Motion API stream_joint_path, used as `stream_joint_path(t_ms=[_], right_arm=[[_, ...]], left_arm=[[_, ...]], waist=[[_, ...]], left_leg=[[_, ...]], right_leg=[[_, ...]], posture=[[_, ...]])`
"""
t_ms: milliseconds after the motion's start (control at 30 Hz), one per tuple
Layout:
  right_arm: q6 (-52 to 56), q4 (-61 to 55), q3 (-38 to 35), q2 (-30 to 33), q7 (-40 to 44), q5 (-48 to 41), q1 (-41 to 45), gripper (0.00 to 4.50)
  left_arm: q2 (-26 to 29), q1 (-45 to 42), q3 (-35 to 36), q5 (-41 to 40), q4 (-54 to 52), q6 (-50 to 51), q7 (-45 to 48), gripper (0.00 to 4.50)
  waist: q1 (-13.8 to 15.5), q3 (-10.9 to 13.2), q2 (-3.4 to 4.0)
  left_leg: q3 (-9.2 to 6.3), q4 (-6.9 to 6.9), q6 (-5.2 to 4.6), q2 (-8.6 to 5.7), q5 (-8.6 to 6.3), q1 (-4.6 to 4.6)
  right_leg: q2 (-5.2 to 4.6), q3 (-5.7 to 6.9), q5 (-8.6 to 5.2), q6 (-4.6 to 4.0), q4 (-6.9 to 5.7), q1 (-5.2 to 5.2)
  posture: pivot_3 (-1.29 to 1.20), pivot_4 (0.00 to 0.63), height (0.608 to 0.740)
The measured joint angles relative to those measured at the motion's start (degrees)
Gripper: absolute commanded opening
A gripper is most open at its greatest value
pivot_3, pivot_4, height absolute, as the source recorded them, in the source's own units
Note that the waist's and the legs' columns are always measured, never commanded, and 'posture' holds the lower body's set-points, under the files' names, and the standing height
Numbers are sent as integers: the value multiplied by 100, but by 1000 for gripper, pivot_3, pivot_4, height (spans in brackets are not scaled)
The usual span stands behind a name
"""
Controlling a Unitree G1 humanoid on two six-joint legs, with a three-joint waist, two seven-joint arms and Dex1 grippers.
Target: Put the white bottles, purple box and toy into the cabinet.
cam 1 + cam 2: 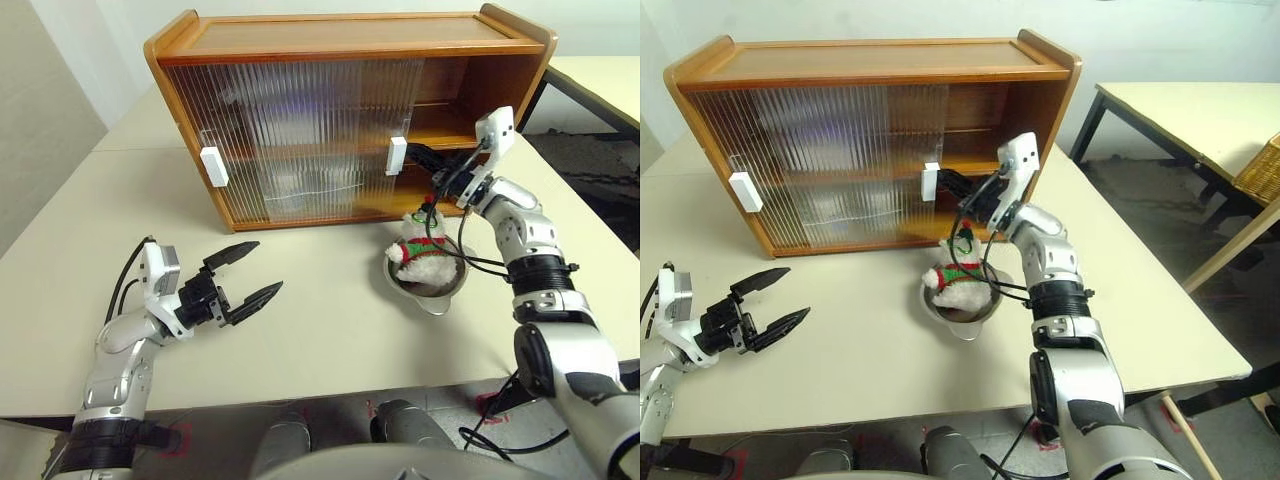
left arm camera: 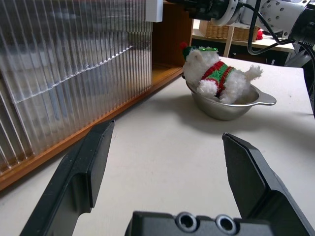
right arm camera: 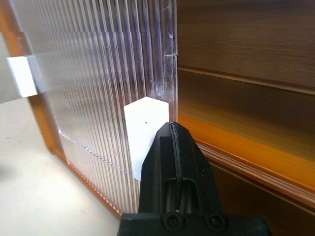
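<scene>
Left gripper (image 1: 247, 272) hovers over the bench (image 1: 330, 330), fingers spread wide, holding nothing. Behind it stands the cabinet (image 1: 340, 40); ribbed sliding doors (image 1: 290, 130) cover its left and middle, the right end stands open. One white handle (image 1: 214, 166) sits on the left door, a second white handle (image 1: 396, 155) at the edge of the opening. Toy (image 1: 422, 250) lies in a steel bowl (image 1: 432, 287) on the bench just in front of the open end. Right gripper (image 3: 171, 135), fingers pressed together on nothing, has its tips against the second handle.

Silver-grey jointed arms, black cuffs, loose black cables; white wrist camera blocks; black pointed two-finger left hand (image 1: 248, 274), right hand (image 1: 952, 183).
</scene>
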State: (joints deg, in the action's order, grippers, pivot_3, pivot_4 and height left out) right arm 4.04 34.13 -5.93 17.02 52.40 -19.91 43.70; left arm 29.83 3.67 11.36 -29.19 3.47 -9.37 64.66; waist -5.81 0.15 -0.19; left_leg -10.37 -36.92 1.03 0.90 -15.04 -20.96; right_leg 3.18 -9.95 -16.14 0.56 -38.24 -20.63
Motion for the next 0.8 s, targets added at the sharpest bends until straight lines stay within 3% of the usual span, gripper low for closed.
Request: stream_joint_path(t_ms=[200,500,600,800], right_arm=[[92,-186,249,-437,18,0,4,34],[302,-575,243,-338,-19,-14,-233,34],[550,-807,217,111,36,-34,-393,634],[1431,-1371,-45,1410,441,-273,-977,2785]], left_arm=[[-59,53,-8,9,-2,-31,-60,4500],[-67,119,-86,9,-18,-36,-109,4500],[-67,125,-99,9,-19,-45,-114,4500],[-61,125,-104,7,-17,-52,-114,4500]], waist=[[20,0,2],[63,1,3],[133,1,3],[248,1,3]], left_leg=[[-1,4,4,14,2,0],[0,7,8,22,5,0],[1,5,11,16,6,-1],[8,1,17,-1,10,1]], right_leg=[[10,10,1,-13,-3,-4],[12,17,-1,-23,-3,-3],[8,18,-2,-23,-1,2],[11,16,-10,-15,-2,10]], posture=[[-81,4,740],[-82,8,740],[-85,9,740],[-102,7,740]])
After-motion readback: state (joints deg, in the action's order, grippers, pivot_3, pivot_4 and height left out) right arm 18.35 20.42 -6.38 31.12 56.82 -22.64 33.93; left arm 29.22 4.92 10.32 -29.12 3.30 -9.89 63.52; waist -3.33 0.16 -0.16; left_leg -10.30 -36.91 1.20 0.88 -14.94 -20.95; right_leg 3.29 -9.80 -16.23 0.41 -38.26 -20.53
